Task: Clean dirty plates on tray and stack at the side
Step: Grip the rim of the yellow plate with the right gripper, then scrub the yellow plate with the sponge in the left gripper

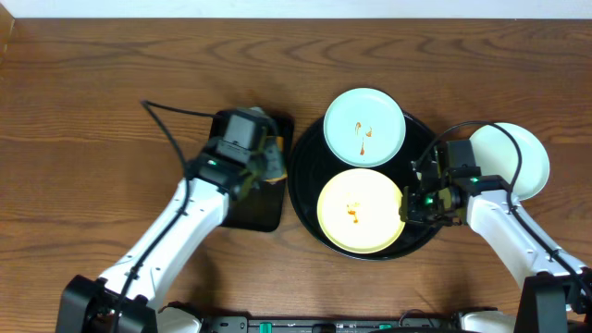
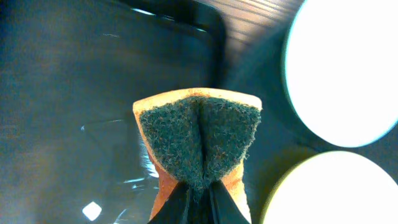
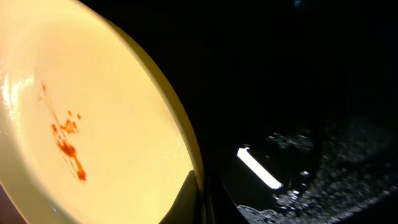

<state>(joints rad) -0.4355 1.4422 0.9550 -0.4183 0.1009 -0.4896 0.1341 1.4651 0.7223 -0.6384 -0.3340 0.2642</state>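
The round black tray (image 1: 296,181) holds two plates. A mint-green plate (image 1: 363,127) with orange sauce marks lies at its far side, and a pale yellow plate (image 1: 361,211) with a smear lies nearer. My right gripper (image 1: 408,209) is shut on the yellow plate's right rim (image 3: 186,143), one finger inside the plate and one outside; the sauce smear (image 3: 65,146) shows on it. My left gripper (image 2: 199,200) is shut on an orange sponge (image 2: 199,140) with a dark green scouring face, just left of the tray. A third pale plate (image 1: 518,153) lies on the table to the right.
A smaller rectangular black tray (image 1: 264,199) sits under my left gripper, touching the round tray's left side. The tray floor by the right gripper (image 3: 323,180) is wet with droplets. Brown wooden table (image 1: 92,111) lies all round.
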